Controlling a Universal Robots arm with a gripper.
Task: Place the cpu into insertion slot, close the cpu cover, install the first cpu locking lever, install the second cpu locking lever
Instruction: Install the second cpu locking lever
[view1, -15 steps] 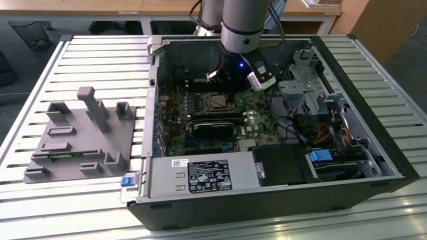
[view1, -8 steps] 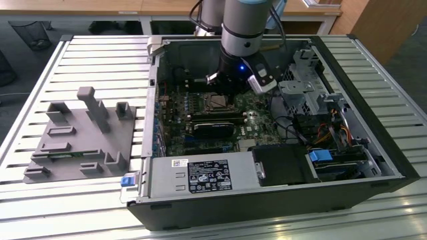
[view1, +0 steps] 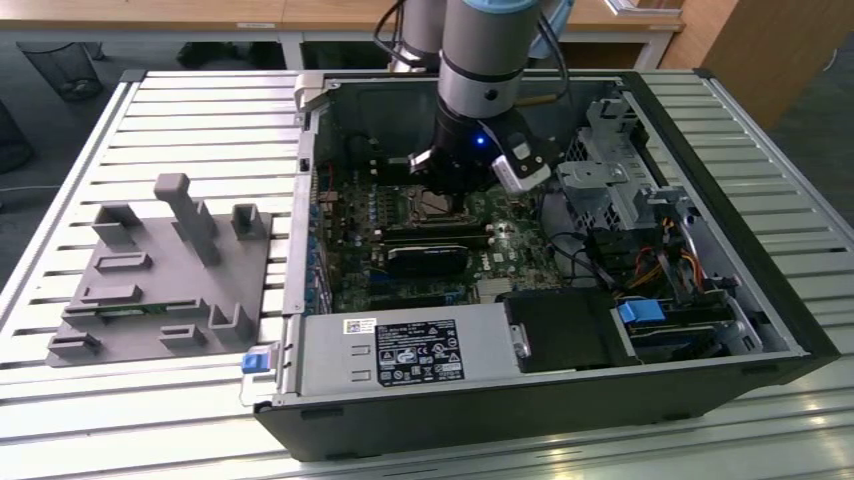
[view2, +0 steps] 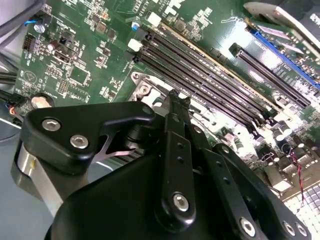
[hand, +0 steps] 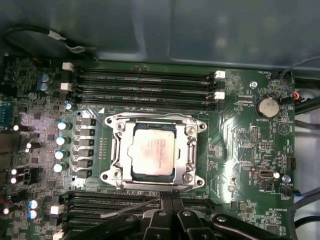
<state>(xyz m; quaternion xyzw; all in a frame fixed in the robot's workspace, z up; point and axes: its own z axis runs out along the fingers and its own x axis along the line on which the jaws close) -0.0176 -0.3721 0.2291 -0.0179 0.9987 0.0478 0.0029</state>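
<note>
Black, jointed and studded with silver screws, the gripper (hand: 170, 200) is filling the near edge of the first wrist view, its fingers drawn together to a narrow tip that is holding nothing I can make out. That tip is hovering at the socket's edge, beside the long black memory slots (hand: 145, 205), where a thin silver wire locking lever (hand: 130, 209) is slanting across them. The small square silvery-grey cpu (hand: 156, 151) is already lying flat in the black-rimmed insertion slot (hand: 131, 172), and the thin silver-grey metal cpu cover (hand: 191, 150) is lying closed around it, framing its top. The work is therefore standing at the levers, as I judge it. Doing this step well is a matter of pressing on the lever wire alone, sweeping it down and sideways under its hook, and keeping the tip off the green circuit board (hand: 240, 140). In the exterior view the arm is reaching down into the open black computer case (view1: 561, 410) on the slatted metal surface (view1: 200, 120).
</note>
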